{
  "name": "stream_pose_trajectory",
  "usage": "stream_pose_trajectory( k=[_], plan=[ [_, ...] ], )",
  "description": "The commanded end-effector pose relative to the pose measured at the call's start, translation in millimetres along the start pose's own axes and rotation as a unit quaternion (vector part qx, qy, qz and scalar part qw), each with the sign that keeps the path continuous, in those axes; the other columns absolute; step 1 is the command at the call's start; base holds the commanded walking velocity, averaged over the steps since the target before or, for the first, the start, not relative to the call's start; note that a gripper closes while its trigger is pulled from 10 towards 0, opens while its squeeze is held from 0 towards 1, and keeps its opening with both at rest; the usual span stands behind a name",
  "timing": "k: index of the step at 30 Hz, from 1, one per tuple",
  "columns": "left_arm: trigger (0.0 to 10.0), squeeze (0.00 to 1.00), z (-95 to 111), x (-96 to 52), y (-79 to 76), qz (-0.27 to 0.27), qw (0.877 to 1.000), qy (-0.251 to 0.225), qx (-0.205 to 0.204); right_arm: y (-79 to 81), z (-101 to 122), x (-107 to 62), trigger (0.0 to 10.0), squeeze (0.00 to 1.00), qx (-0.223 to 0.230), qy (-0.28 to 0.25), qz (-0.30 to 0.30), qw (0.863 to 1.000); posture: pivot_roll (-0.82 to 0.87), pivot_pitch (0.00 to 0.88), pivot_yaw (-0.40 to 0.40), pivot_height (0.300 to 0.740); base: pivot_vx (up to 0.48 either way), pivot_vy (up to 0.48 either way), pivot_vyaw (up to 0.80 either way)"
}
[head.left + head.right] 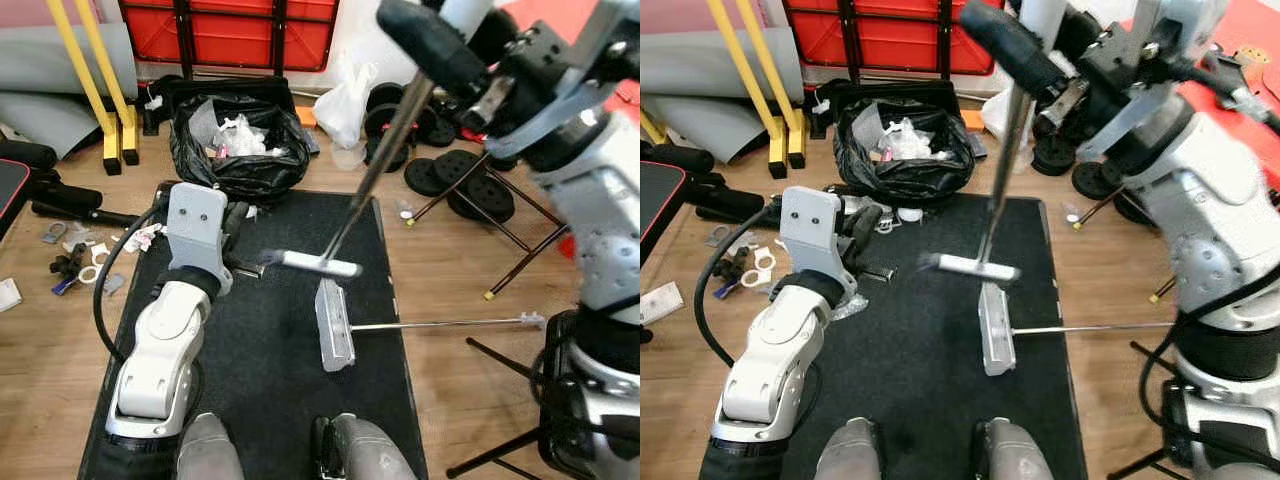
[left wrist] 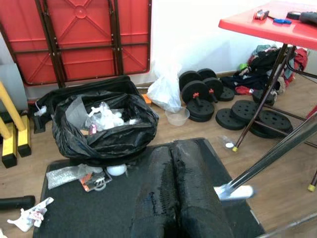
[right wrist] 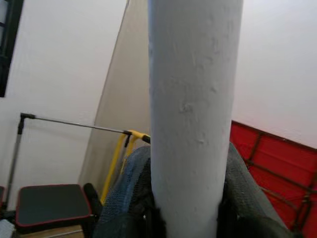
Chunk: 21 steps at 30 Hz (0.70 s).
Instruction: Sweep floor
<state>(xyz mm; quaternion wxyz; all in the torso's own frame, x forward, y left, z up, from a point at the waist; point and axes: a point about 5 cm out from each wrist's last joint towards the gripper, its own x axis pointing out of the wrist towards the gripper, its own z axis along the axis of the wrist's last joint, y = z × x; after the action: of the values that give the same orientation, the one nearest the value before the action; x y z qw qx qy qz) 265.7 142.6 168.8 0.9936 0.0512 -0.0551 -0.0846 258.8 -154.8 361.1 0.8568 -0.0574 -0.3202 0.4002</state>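
Gripped the broom (image 1: 385, 150) near its top with the right gripper (image 3: 185, 198), both fingers (image 3: 124, 198) clenched round the white pole. Held that end up high on the right, with the pole slanting down and to the left. Had the broom's white head (image 1: 312, 264) down over the middle of the black mat (image 1: 260, 380); could not tell if it touched the mat.

Held out the left gripper (image 2: 172, 148) low over the mat, to the left of the broom head. Pressed its two fingers (image 2: 158, 188) tight together, with nothing between them.

Saw a silver dustpan (image 1: 335, 326) lying on the mat, just beside the broom head and nearer the robot's feet (image 1: 205, 450). Saw its thin long handle (image 1: 450, 323) stretching off the mat to the right, over the wood floor (image 1: 450, 260).

Found an open black trash bag (image 1: 240, 150) with white scraps in it at the far edge of the mat. Spotted bits of litter (image 2: 91, 178) on the mat just in front of the bag, and more small bits (image 1: 80, 262) on the floor to the left. Noticed black weights (image 1: 470, 185) and a white plastic bag (image 1: 345, 100) farther off on the right.
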Motion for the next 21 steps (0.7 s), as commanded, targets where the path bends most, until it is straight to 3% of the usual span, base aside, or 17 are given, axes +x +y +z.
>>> stream_pose_trajectory(
  k=[1,6,11,21],
  plan=[
    [10.0,0.0,-6,-1.9,-3.5,-0.002,1.0,0.01,0.003,-4.2,13,-1.9,10.0,0.0,-0.017,-0.016,0.003,1.0,-0.14,0.143,-0.172,0.74,0.0,0.0,0.0],
    [10.0,0.0,-9,-4.0,-6.6,-0.007,1.0,0.015,-0.002,-8.3,15,-6.1,10.0,0.0,-0.011,-0.014,-0.004,1.0,-0.15,0.153,-0.17,0.74,0.0,0.0,0.0],
    [10.0,0.0,-8,-7.6,-7.1,-0.009,1.0,0.017,-0.004,-3.7,-15,-24.1,10.0,0.0,0.041,0.008,-0.028,0.999,-0.14,0.168,-0.163,0.74,0.0,0.0,0.0],
    [10.0,0.0,-3,-11.8,-4.8,-0.018,1.0,0.017,-0.005,2.0,-49,-45.8,10.0,0.0,0.073,0.043,-0.062,0.995,-0.14,0.22,-0.145,0.74,0.0,0.0,0.0]
  ],
)
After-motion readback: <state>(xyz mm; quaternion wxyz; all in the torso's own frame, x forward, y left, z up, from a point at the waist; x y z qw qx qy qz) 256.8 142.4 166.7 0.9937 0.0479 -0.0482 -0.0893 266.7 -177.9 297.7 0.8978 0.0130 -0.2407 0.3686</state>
